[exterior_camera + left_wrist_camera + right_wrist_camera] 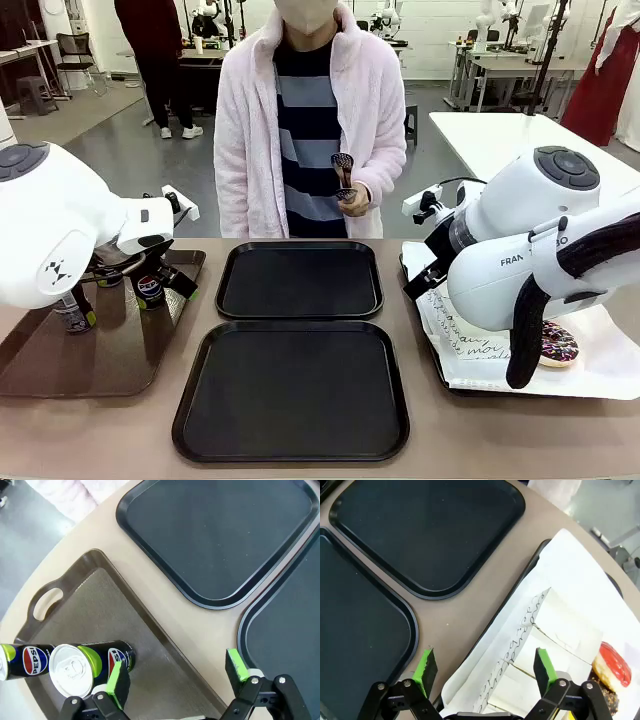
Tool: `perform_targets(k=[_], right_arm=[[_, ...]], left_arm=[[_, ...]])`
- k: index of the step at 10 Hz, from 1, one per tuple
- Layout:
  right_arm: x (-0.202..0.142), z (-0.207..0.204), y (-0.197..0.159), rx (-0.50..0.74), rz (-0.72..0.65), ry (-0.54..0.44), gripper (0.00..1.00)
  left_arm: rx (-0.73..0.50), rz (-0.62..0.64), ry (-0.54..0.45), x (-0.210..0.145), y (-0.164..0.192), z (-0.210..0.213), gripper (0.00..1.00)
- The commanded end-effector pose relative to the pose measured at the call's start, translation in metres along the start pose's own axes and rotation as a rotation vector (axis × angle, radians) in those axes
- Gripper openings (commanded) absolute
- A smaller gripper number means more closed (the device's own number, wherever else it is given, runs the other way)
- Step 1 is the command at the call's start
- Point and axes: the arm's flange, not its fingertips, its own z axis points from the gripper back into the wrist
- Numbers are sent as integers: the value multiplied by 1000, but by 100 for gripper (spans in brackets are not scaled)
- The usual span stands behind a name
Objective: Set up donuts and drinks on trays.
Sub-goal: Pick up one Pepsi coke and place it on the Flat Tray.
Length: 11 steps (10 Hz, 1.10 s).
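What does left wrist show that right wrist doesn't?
Left wrist adds: the brown tray with a handle cutout, two cans on it, and the left gripper, open, one pad beside the nearer can.
Right wrist adds: the paper-lined tray, white holders with script print, a red-iced donut, and the right gripper, open above that tray's edge.
Shared: both black trays, bare, side by side on the tan table.
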Motion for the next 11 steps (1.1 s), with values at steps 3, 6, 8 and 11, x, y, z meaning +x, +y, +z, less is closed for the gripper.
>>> perform_targets(k=[3,6,8,11], right_arm=[[0,0,0,0,0,0,100],[0,0,0,0,0,0,100],[0,0,0,0,0,0,100],[0,0,0,0,0,0,100]], left_arm=[[0,0,-1,0,0,0,100],[0,0,-1,0,0,0,100],[0,0,-1,0,0,0,100],[0,0,-1,0,0,0,100]])
